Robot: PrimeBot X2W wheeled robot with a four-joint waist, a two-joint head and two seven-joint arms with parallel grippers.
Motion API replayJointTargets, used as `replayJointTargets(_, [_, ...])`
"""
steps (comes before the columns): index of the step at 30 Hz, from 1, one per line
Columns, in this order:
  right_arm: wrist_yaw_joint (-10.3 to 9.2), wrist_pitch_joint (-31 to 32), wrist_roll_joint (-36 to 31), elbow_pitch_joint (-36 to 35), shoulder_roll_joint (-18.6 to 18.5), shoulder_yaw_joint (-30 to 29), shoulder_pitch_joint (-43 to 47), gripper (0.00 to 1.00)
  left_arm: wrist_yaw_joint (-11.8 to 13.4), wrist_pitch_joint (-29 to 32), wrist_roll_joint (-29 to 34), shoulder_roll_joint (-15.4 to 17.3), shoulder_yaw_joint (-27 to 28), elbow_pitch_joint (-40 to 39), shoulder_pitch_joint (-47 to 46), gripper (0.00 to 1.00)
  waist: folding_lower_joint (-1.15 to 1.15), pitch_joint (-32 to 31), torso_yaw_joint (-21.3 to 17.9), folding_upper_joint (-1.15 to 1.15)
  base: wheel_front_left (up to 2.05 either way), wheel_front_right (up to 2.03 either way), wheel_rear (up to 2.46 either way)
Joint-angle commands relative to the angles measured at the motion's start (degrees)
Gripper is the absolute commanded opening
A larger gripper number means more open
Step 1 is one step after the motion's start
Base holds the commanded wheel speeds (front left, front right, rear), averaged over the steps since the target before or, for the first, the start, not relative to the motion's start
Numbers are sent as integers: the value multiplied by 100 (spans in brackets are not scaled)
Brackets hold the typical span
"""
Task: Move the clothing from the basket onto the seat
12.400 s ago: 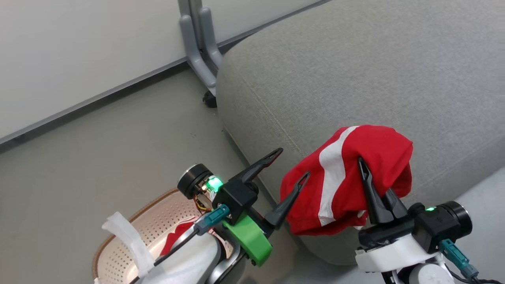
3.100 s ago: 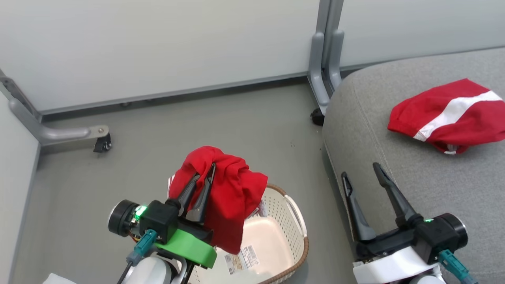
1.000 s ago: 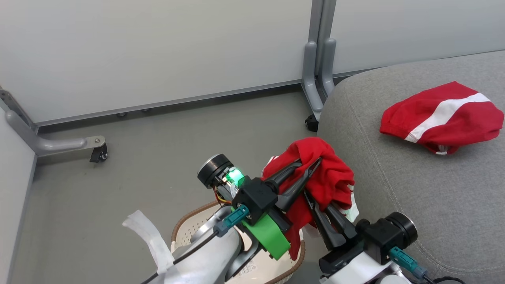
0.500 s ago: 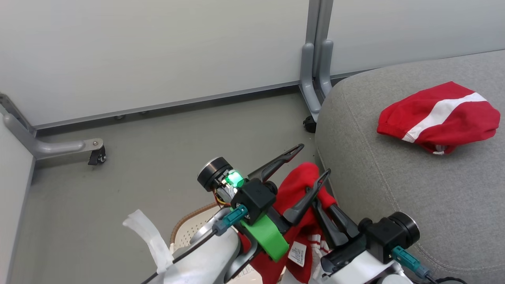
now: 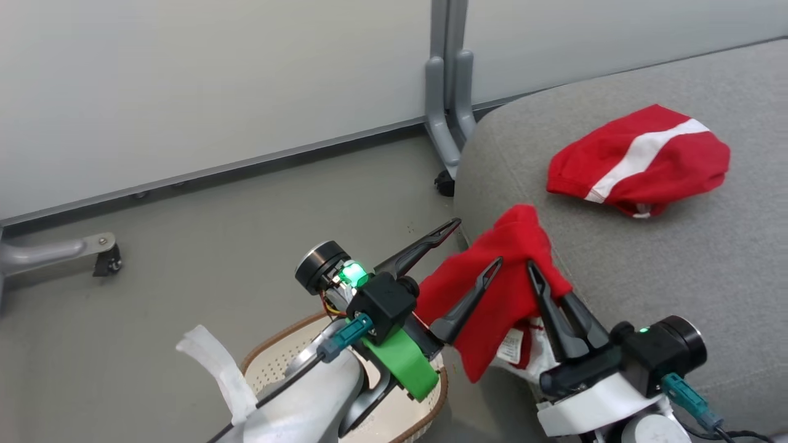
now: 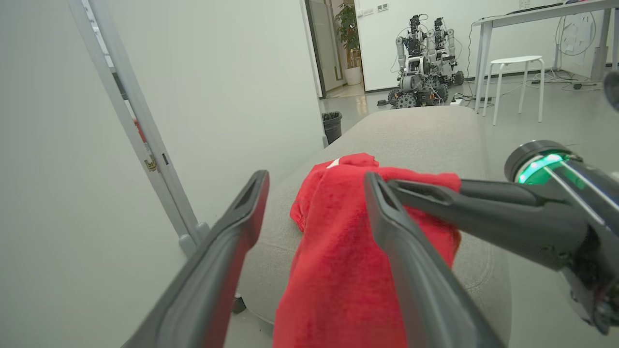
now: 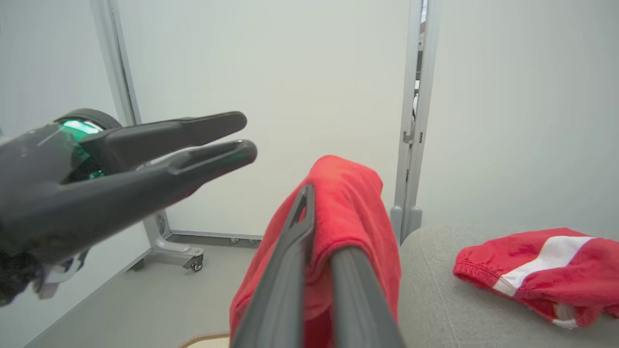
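Got 1 soft red garment [image 5: 640, 160] onto grey fabric seat [image 5: 677, 258], 2 o'clock; yet to lay 2nd garment [image 5: 492, 289], clamped in right tool [image 5: 542, 280]; left tool [image 5: 477, 243] splayed empty.

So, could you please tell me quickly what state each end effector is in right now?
Left end effector: open, holding nothing.
Right end effector: closed on the red garment.

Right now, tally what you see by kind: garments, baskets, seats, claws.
Red garments: 2, the held garment and the lying garment
Basket: 1
Seat: 1
Claws: 2, the left claw and the right claw
Total: 6
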Motion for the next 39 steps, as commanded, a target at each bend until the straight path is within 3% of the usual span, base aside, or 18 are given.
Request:
replayJointTargets(1, [-8, -18, -55, -85, 17, -67, 103, 0, 8, 1, 8, 65, 49, -16, -8, 100, 0, 179, -483, 0, 0, 0, 0])
replayJointTargets(12, [-8, -17, -233, -680, 137, -470, 262, 0, 9, 2, 107, 198, 47, -16, 22, 100, 0, 726, -1843, 0, 0, 0, 0])
replayJointTargets(18, [-8, -17, -290, -936, 239, -692, 245, 0, 9, 2, 66, 305, -175, 21, -196, 100, 0, 1105, -2039, 0, 0, 0, 0])
replayJointTargets(24, [-9, -18, -107, -1136, 261, -946, -252, 0, 8, 6, -22, 506, -339, 94, -302, 100, 0, 1595, -1992, 0, 0, 0, 0])
replayJointTargets(29, [-8, -17, 154, -1293, 267, -1514, -1161, 0, 9, 74, -75, 769, -497, 53, -529, 100, 0, 2295, -1575, 0, 0, 0, 0])
replayJointTargets(36, [-8, -17, 71, -978, 255, -2304, -2822, 0, 9, 109, -89, 1094, -610, -90, -888, 100, 0, 3192, -983, 0, 0, 0, 0])
replayJointTargets(39, [-9, -17, 120, -819, 60, -2679, -3528, 0, 9, 100, -80, 1212, -594, -167, -998, 100, 0, 3536, -763, 0, 0, 0, 0])
